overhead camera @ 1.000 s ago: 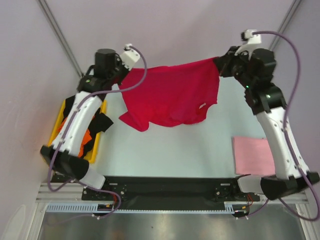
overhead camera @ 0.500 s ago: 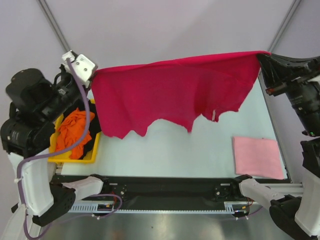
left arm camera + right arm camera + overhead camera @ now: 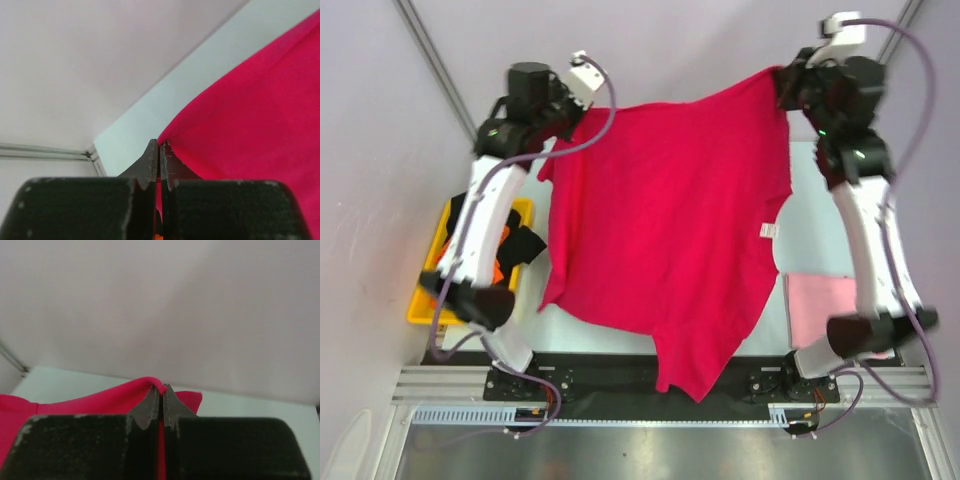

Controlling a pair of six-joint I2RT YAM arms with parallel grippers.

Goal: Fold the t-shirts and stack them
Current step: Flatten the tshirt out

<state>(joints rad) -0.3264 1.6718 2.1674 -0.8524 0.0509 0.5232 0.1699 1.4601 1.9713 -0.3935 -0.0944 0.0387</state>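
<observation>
The crimson red t-shirt hangs spread out between both arms, over the middle of the table, and its lower end reaches the black rail at the near edge. My left gripper is shut on its far left corner, and red cloth is pinched between the closed jaws. My right gripper is shut on the far right corner, where a fold of red cloth comes over the closed tips. The pale pink t-shirt lies folded flat at the right.
A yellow tray stands at the left edge, with an orange shirt and a black shirt bunched in it, partly behind the left arm. A slanted metal post stands at the far left. The black base rail runs along the near edge.
Both arms have swung from high and wide out to the far side of the table. The red shirt, stretched sideways before, now lies drawn out lengthwise toward the near edge.
</observation>
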